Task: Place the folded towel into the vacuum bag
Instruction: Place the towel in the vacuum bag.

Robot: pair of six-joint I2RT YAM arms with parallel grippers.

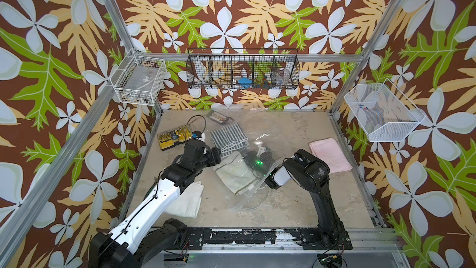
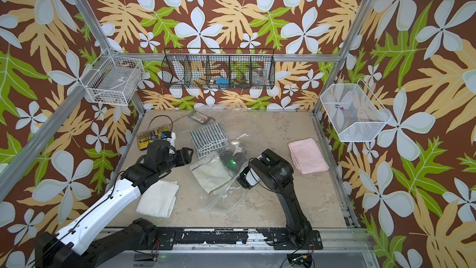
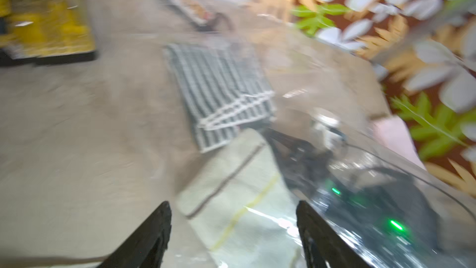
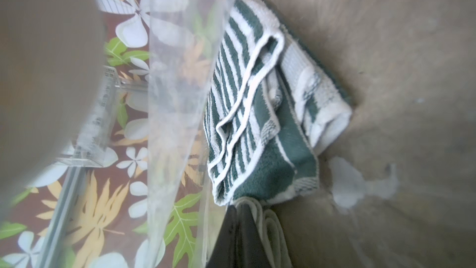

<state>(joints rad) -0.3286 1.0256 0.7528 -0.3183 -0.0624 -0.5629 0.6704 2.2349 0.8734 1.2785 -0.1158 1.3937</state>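
Note:
The vacuum bag lies crinkled and transparent across the middle of the table. A green-and-white striped towel lies deep inside it. The folded towel, pale green, rests at the bag's mouth, partly under the plastic. My right gripper reaches inside the bag, jaws together on a folded edge of the pale towel. My left gripper hovers open just beside that towel, holding nothing.
A white towel lies under the left arm and a pink towel lies at the right. A yellow bit case and a small dark case sit at the back left. Wire baskets hang on the walls.

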